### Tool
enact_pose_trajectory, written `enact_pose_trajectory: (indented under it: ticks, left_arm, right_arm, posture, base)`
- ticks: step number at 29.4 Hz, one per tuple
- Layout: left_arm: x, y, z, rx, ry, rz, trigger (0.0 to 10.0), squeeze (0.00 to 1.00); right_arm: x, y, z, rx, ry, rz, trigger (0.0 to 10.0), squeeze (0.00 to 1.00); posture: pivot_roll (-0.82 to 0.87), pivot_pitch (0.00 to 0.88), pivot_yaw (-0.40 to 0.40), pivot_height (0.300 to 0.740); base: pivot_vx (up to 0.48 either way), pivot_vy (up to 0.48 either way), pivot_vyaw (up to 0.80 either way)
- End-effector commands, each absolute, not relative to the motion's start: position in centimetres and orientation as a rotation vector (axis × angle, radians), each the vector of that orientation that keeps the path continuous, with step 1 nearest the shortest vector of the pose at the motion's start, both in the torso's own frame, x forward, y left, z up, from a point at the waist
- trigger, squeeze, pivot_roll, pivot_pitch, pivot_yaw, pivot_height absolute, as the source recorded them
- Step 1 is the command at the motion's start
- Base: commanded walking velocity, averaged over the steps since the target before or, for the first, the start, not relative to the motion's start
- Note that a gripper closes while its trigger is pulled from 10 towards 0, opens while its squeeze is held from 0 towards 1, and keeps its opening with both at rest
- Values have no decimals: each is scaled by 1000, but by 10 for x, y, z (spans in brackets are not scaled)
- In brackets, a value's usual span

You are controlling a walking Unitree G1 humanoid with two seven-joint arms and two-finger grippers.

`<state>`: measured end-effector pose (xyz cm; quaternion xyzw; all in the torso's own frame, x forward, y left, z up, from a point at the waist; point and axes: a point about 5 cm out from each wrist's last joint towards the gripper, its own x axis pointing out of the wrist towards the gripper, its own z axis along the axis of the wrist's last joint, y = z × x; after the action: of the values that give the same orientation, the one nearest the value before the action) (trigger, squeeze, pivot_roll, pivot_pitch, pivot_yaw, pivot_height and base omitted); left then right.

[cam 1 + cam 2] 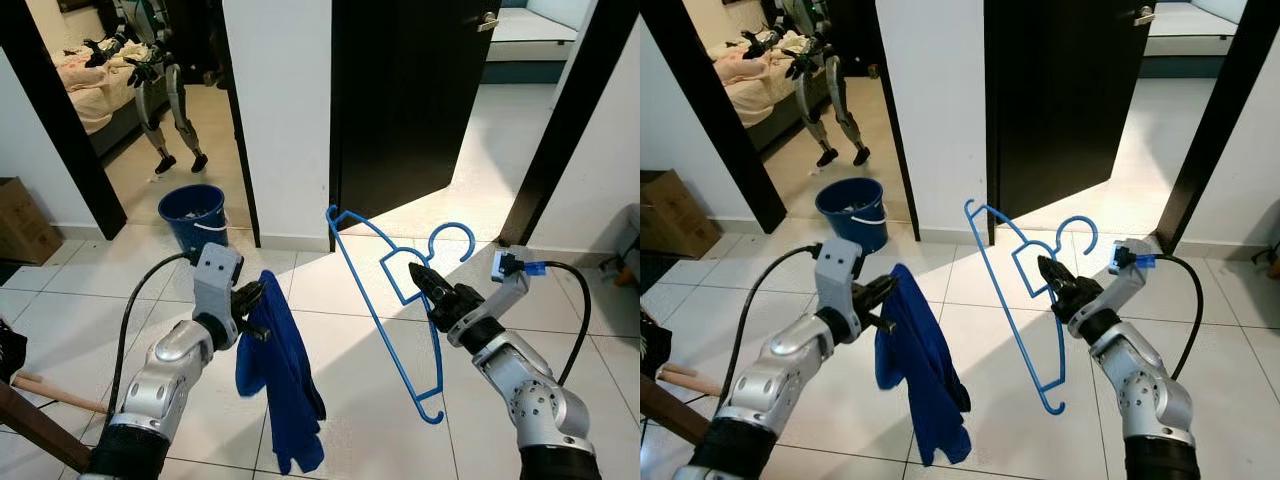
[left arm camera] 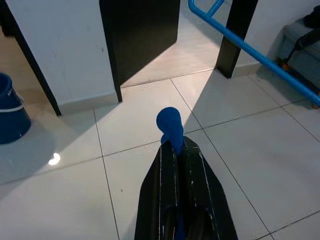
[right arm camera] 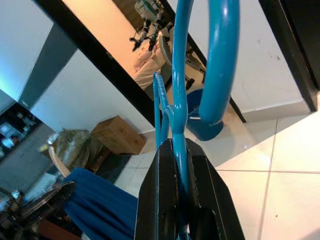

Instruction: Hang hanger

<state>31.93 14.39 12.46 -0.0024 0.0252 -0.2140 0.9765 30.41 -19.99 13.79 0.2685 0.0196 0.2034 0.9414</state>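
One thin blue plastic hanger (image 1: 385,300) is clamped near its hook by the right gripper (image 1: 423,280), its frame tilting beside it. One blue cloth (image 1: 283,375) dangles below the left gripper (image 1: 256,302), pinched tight.

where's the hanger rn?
In the eye views the hanger is held up off the floor in the right gripper, right of centre, beside the blue cloth held by the left gripper.
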Motion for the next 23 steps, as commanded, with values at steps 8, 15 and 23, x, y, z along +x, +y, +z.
enact_pose_trajectory:
  ticks: [8, 15, 23]
  left_arm:
    - [334, 169, 217, 136, -235, -414, 10000, 0]
    - [334, 170, 267, 245, -377, -471, 10000, 0]
    - [328, 173, 303, 396, -468, -530, 10000, 0]
  right_arm:
    - [316, -193, 185, 381, -108, 529, 10000, 0]
    - [313, -193, 215, 292, -179, 626, 10000, 0]
    - [301, -186, 236, 194, -244, 757, 10000, 0]
  posture:
    - [-41, 0, 63, 731]
    - [-57, 0, 55, 731]
    - [-50, 0, 61, 731]
  base:
    - [0, 0, 0]
    - [0, 0, 0]
    - [0, 0, 0]
